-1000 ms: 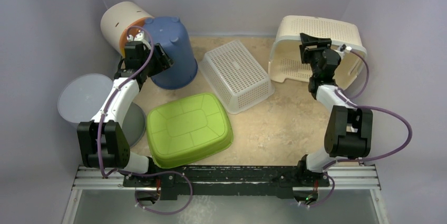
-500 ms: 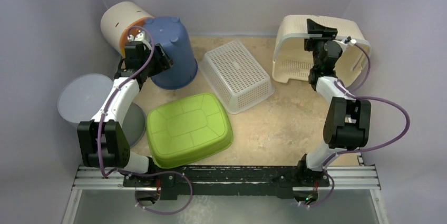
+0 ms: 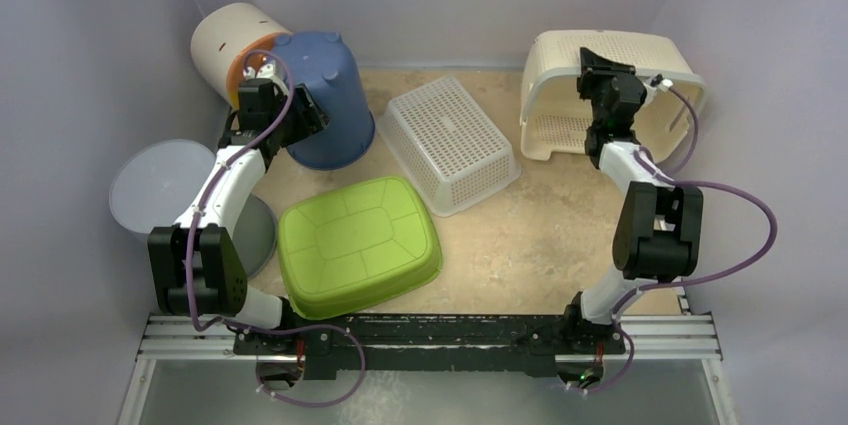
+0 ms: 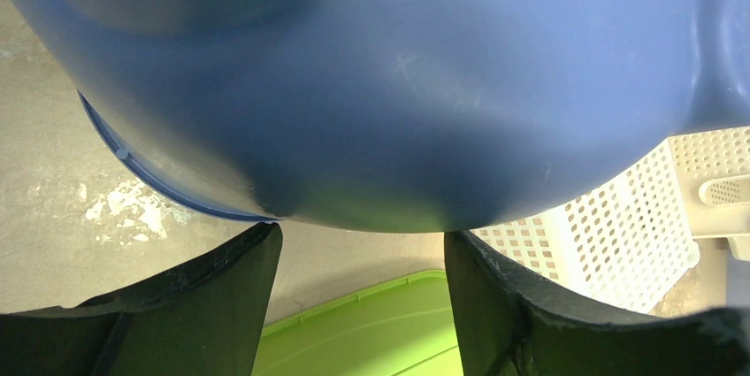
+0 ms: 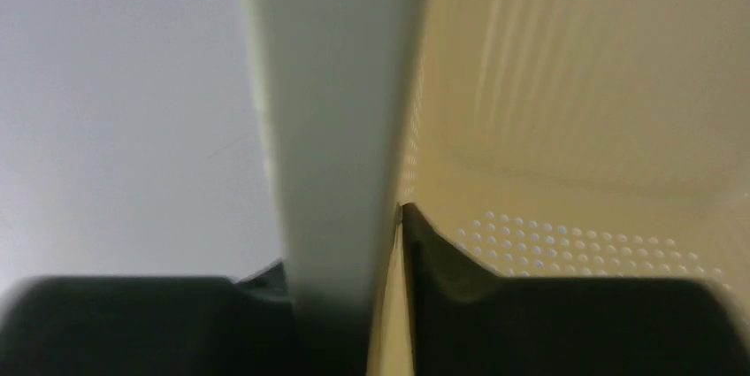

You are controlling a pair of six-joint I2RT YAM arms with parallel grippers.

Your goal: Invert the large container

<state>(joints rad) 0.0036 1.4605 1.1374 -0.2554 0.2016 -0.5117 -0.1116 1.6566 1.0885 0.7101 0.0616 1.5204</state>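
While pinching the upper rim of the large cream perforated plastic basket [image 3: 545, 55] narrowly between both fingers [image 5: 451, 305] of the right gripper [image 5: 340, 261], holds it tipped on its side at the far right corner of the beige table [image 3: 520, 235], with the opening turned toward the middle. On the other side, spreads the left gripper [image 4: 358, 239] wide, fingertips right at the curved upper wall of the blue plastic bucket [image 3: 345, 85], clasping nothing.
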